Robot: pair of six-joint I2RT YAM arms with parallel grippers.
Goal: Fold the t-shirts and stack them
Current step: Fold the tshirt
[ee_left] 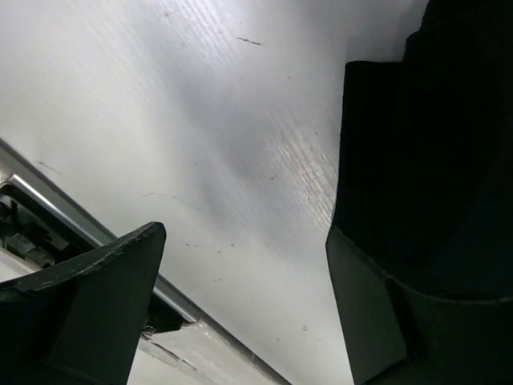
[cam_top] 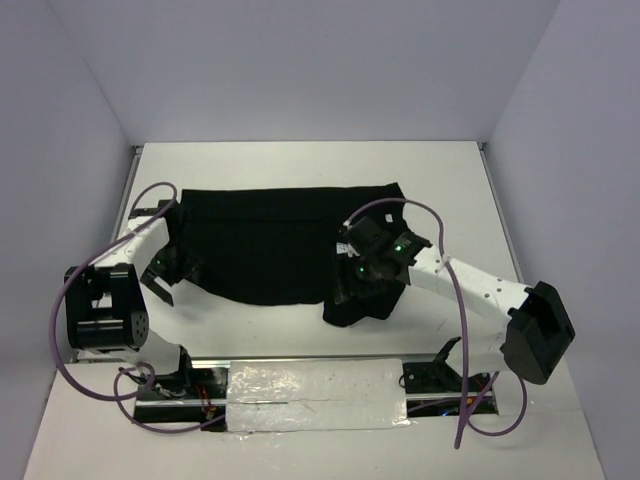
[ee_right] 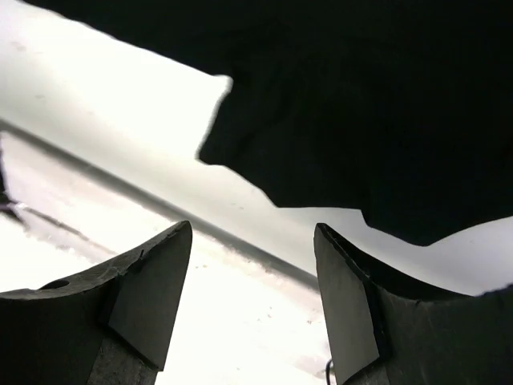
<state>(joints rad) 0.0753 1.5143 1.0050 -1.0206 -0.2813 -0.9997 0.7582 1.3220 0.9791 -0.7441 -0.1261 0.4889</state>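
The black t-shirt (cam_top: 260, 240) lies spread across the middle of the white table (cam_top: 300, 160), with a bunched flap hanging toward the near edge on its right side. My left gripper (cam_top: 165, 278) sits low at the shirt's left edge. In the left wrist view it (ee_left: 244, 233) stands open over bare table, with black cloth (ee_left: 425, 144) just beyond its right finger (ee_left: 361, 313). My right gripper (cam_top: 355, 290) hovers at the bunched flap. In the right wrist view it (ee_right: 255, 228) is open with nothing between its fingers, and the shirt (ee_right: 361, 104) fills the view above them.
A strip of silvery tape (cam_top: 315, 395) covers the near table edge between the arm bases. A metal rail (ee_left: 72, 216) runs along that edge. White walls close in the table on the left, back and right. Purple cables (cam_top: 445, 235) loop off both arms.
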